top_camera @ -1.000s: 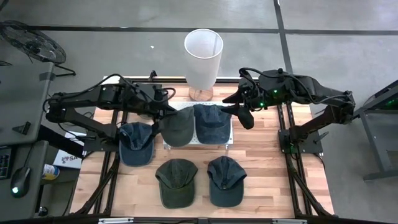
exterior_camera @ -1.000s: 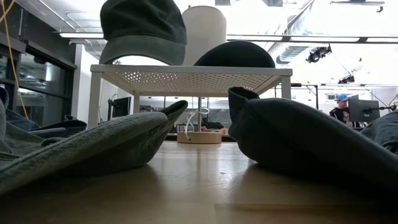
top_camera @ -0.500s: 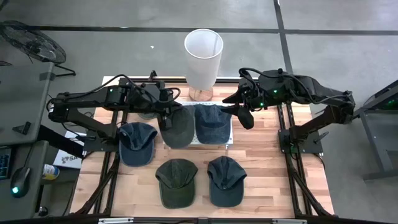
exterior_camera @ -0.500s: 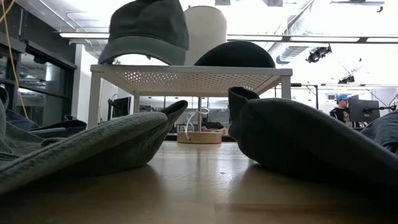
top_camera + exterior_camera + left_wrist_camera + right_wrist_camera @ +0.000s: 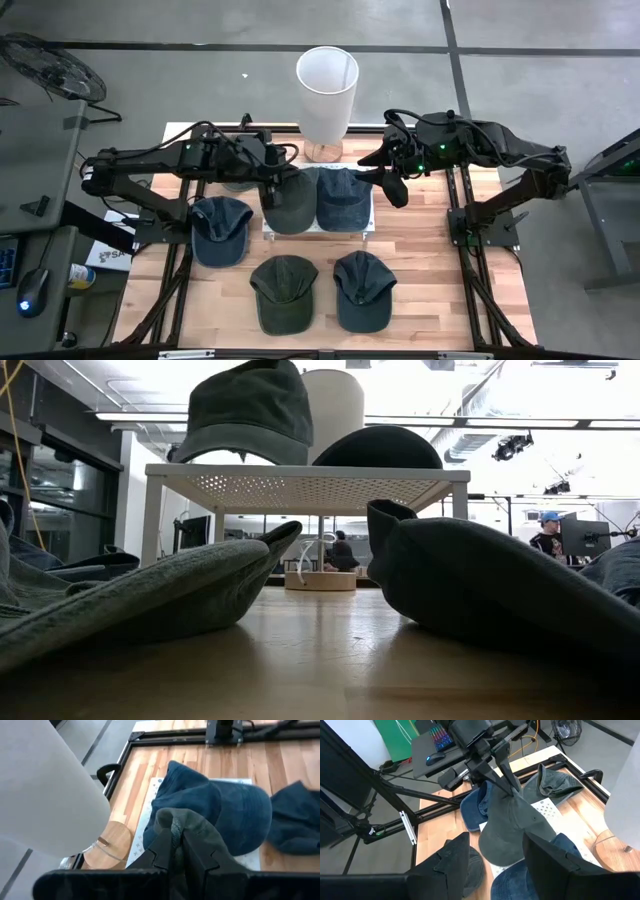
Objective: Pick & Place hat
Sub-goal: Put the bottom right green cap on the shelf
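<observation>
A wooden surface (image 5: pixel 420 250) seen from above, with two dark robot arms reaching in from either side. At its far middle stands a white perforated shelf (image 5: pixel 310 485), and just behind that a tall white cylinder (image 5: pixel 327 90) on a round wooden base.

Six caps are in sight. A blue denim cap (image 5: pixel 342 198) already lies on the shelf's right half. An olive-green cap (image 5: pixel 289 203) hangs over the left half, pinched at its crown; in the low view it sits tilted, its brim just above the shelf top, and contact cannot be told. Four more caps lie on the surface: a blue one (image 5: pixel 219 229) left of the shelf, a grey-green one partly hidden under the left arm, a green one (image 5: pixel 284 292) and a dark blue one (image 5: pixel 361 290) side by side at the near edge.

By these positions, the task looks partly done: one cap placed, a second nearly set down and awaiting release, four yet to be moved.

The left arm stretches across from the left, its gripper (image 5: pixel 268 183) pointing down over the shelf's left half, fingers (image 5: pixel 199 851) closed tight on the olive cap's fabric. The right gripper (image 5: pixel 392 187) waits just beside the shelf's right edge, its fingers (image 5: pixel 552 855) apart and holding nothing.
</observation>
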### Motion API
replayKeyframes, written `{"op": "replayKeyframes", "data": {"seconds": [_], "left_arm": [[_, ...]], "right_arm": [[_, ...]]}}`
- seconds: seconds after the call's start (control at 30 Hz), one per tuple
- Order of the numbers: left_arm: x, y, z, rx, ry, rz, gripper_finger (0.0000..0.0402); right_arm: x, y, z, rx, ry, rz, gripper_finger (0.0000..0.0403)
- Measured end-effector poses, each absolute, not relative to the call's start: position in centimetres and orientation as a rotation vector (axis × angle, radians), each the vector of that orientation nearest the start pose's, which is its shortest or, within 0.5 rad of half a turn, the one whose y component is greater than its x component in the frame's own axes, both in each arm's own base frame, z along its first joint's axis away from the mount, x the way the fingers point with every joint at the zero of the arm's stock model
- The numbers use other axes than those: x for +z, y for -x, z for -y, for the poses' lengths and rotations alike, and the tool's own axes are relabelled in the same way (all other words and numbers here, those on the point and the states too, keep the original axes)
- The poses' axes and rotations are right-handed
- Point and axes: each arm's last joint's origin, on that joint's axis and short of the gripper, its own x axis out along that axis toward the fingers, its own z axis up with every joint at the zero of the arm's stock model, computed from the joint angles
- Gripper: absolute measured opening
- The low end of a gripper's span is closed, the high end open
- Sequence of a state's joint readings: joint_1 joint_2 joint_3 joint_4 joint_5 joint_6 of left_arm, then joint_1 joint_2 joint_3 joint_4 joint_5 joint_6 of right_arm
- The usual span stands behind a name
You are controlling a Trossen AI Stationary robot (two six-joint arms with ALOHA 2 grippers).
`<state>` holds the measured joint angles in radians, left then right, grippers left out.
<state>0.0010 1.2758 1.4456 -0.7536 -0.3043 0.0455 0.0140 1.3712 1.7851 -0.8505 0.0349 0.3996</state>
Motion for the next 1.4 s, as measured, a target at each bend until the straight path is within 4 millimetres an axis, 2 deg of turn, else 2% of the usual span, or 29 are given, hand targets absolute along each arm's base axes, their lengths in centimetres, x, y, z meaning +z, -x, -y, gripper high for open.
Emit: {"op": "replayKeyframes", "data": {"seconds": [0.2, 0.7, 1.0, 1.4], "left_arm": [[40.0, -26.5, -1.3, 0.326, -0.149, -0.587, 0.0020], [39.0, -27.4, -3.6, 0.351, -0.100, -0.634, 0.0029], [38.4, -27.7, -3.6, 0.350, -0.106, -0.668, 0.0071], [38.8, -27.5, -3.6, 0.369, -0.117, -0.645, 0.0144]], "right_arm": [[47.5, -25.5, -0.3, -0.106, -0.375, -0.427, 0.0177], [47.5, -25.5, -0.3, -0.104, -0.364, -0.431, 0.0177], [47.4, -25.5, -0.2, -0.121, -0.360, -0.429, 0.0177], [47.4, -25.5, -0.2, -0.123, -0.363, -0.430, 0.0177]]}}
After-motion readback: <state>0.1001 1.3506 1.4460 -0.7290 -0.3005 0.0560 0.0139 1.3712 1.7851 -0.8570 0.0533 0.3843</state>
